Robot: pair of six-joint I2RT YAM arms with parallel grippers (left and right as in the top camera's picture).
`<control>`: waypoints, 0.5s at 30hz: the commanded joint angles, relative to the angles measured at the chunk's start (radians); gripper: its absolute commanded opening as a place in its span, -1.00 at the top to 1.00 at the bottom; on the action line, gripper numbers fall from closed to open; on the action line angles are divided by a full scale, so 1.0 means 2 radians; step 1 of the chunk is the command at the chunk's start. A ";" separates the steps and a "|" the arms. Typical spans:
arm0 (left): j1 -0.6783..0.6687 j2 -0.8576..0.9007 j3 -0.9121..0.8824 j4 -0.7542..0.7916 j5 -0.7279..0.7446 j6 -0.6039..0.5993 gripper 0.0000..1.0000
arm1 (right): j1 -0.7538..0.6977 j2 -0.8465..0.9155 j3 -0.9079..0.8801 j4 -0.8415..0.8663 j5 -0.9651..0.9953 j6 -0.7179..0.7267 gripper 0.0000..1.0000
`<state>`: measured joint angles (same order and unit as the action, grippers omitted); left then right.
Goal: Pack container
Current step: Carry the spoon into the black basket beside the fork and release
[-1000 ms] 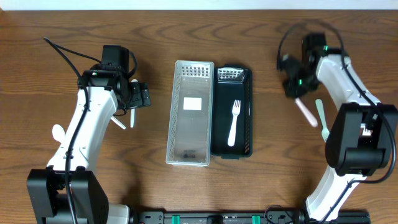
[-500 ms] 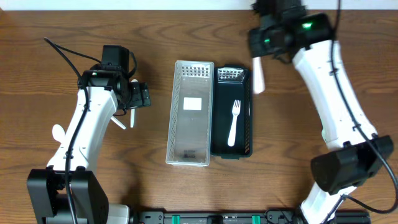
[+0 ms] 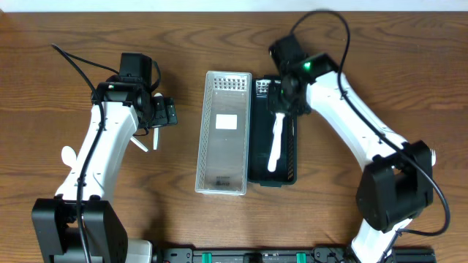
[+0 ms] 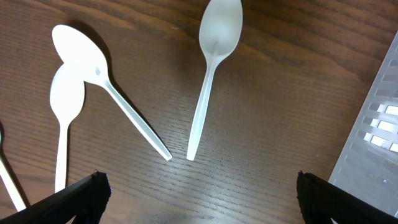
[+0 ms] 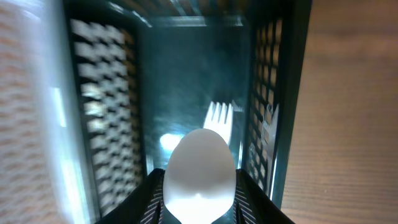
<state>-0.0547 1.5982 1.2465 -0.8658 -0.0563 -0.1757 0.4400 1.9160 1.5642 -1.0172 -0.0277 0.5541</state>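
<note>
A black container (image 3: pixel 292 131) lies beside a clear container (image 3: pixel 223 131) at mid-table. A white fork (image 3: pixel 272 157) lies in the black one; its tines show in the right wrist view (image 5: pixel 217 115). My right gripper (image 3: pixel 284 102) is over the black container's far end, shut on a white spoon (image 5: pixel 199 174), bowl forward (image 5: pixel 199 193). My left gripper (image 3: pixel 157 115) is open and empty above the table left of the clear container. Three white spoons lie below it (image 4: pixel 214 62), (image 4: pixel 106 87), (image 4: pixel 65 118); its fingers (image 4: pixel 199 199) are spread wide.
The clear container's perforated edge shows at the right of the left wrist view (image 4: pixel 379 124) and at the left of the right wrist view (image 5: pixel 31 124). Another white spoon (image 3: pixel 68 155) lies by the left arm. Bare wood lies right of the black container.
My right arm has swung from the table's right side to above the black container, carrying the white spoon. The left arm has not moved.
</note>
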 commanded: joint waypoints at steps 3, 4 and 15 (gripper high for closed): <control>0.002 0.002 0.010 -0.003 -0.004 0.005 -0.96 | 0.003 0.003 -0.029 0.014 -0.007 -0.026 0.27; 0.002 0.002 0.010 -0.003 -0.004 0.005 -0.96 | 0.003 0.003 -0.027 0.017 -0.007 -0.034 0.05; 0.002 0.002 0.010 -0.003 -0.004 0.005 -0.96 | -0.032 0.003 0.165 -0.070 0.009 -0.147 -0.47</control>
<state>-0.0547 1.5982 1.2465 -0.8669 -0.0563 -0.1757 0.4271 1.9244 1.7500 -1.1252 -0.0422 0.3523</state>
